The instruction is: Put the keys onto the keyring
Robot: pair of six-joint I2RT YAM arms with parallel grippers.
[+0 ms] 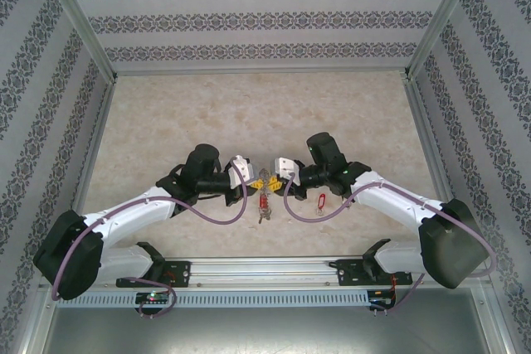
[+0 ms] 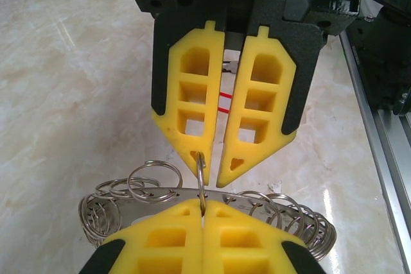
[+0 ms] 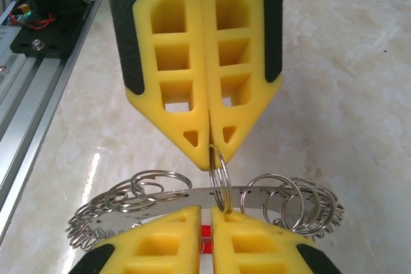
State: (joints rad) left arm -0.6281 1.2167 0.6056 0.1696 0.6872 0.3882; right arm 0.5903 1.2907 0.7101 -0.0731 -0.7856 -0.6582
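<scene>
Left pincer (image 3: 210, 157) clamped on keyring (image 3: 186, 195); right pincer (image 2: 212, 170) ajar, tips touching it.

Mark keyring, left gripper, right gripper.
keyring (image 3: 190, 192), right wrist view, flat band.
left gripper (image 3: 210, 158), right wrist view, between fingertips.
right gripper (image 2: 209, 174), left wrist view, between fingertips.

Robot test cell in a lab. Patterned panels (image 1: 265, 18) closing off 9, 12 and 3 o'clock, held in bare aluminium posts (image 1: 81, 26). Marble-look bench (image 1: 249, 113) underneath. At 6 o'clock, slotted metal rail (image 1: 265, 269) with two arm mounts (image 1: 158, 261) bolted on, purple cables (image 1: 207, 215) trailing loose.
</scene>
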